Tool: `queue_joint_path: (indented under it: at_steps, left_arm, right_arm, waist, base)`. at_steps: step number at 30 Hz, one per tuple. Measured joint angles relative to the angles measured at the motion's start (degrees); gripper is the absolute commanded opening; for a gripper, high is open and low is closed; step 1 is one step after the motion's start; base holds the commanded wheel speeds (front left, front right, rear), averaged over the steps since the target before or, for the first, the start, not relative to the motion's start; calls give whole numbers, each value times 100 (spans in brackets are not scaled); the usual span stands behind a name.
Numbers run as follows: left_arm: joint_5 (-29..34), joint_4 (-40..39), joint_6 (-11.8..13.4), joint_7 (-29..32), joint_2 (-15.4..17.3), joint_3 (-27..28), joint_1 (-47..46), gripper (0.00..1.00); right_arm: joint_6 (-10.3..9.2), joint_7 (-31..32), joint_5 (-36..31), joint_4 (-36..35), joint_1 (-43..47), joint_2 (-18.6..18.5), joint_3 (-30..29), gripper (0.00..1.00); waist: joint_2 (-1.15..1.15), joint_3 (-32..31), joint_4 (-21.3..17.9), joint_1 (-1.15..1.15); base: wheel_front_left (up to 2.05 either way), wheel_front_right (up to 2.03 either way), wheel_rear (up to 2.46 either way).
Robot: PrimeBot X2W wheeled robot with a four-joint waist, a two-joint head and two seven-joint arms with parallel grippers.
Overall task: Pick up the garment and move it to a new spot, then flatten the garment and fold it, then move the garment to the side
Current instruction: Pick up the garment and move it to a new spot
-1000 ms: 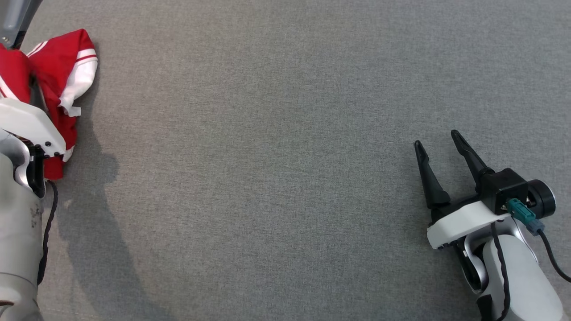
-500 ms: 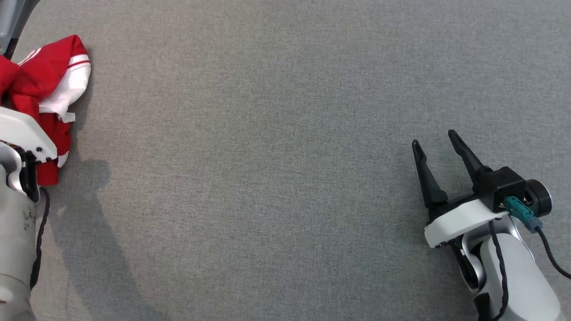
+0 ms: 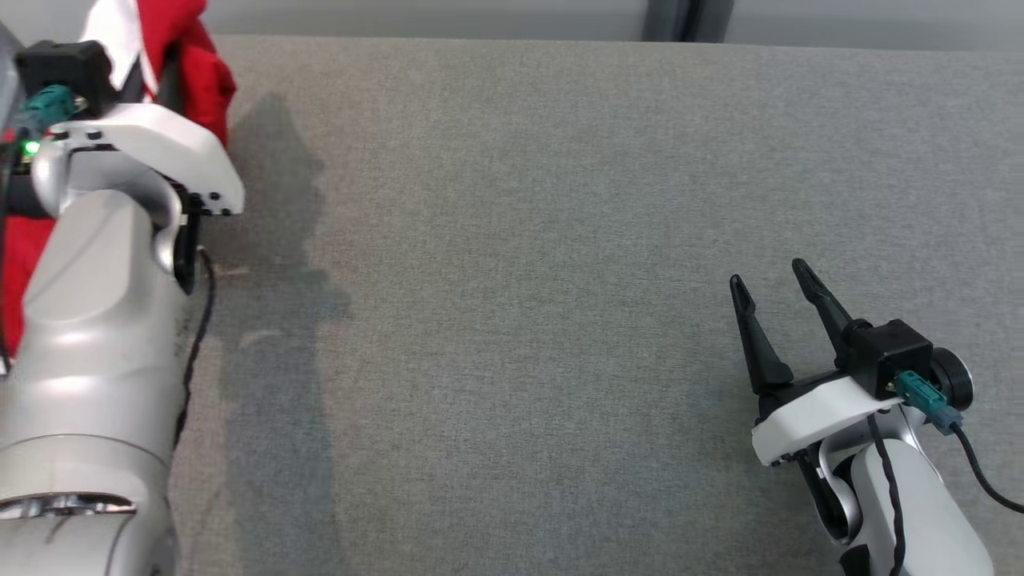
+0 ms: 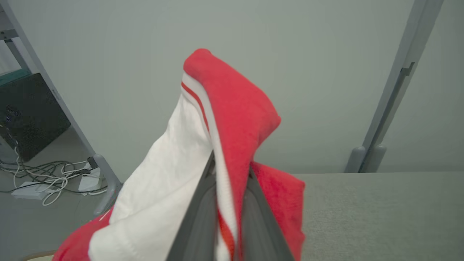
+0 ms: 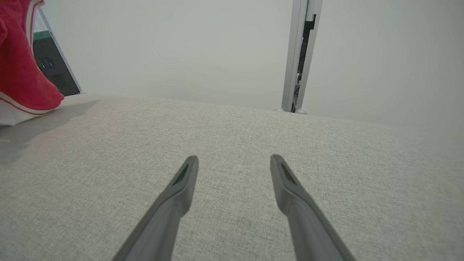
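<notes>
The garment is red cloth with white panels and stripes. It hangs bunched at the far left of the grey padded table, raised above the surface. My left gripper is shut on a fold of the garment, and cloth drapes over both sides of the fingers. In the head view the left forearm covers the garment's lower part. My right gripper rests at the lower right, open with nothing between its fingers. The right wrist view shows my right gripper over bare table, and the garment at its far left.
The table's far edge runs along the top of the head view, with a pale wall behind it. A grey post stands behind that edge. Left of the table, on the floor, lie cables and a dark box beside a slanted metal leg.
My left gripper has shut on the garment and raised it off the table. The head view has tilted up toward the far edge. The right gripper has stayed open and in place.
</notes>
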Motion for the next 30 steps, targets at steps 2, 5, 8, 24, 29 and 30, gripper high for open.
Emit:
queue_joint_path:
  at_steps: [2,5,8,24,29,30]
  left_arm:
    - [-10,-70,-53,-15,-242,-99,62,0]
    - [33,-151,-148,-16,-503,-391,269,0]
    - [15,-302,-190,-18,-599,-722,502,0]
    - [-2592,-2309,363,236,-619,-4701,1636,0]
    - [-3051,-2674,648,125,-626,-5413,1512,0]
    - [-3117,-2711,723,91,-626,-5494,1461,0]
  right_arm:
    - [0,0,32,4,43,4,9,100]
    - [0,0,133,19,70,9,56,100]
    - [0,0,240,25,103,11,123,100]
    - [0,0,457,65,292,13,301,100]
    - [0,0,480,60,308,11,305,100]
    - [0,0,497,58,320,11,308,100]
  waist:
    - [0,-67,-100,0]
    - [0,-157,-270,0]
    - [0,-235,-449,0]
    - [0,-535,-1400,0]
    - [0,-556,-1642,0]
    - [0,-556,-1678,0]
  base:
    - [0,0,0]
    - [0,0,0]
    - [0,0,0]
    - [0,0,0]
    - [0,0,0]
    - [0,0,0]
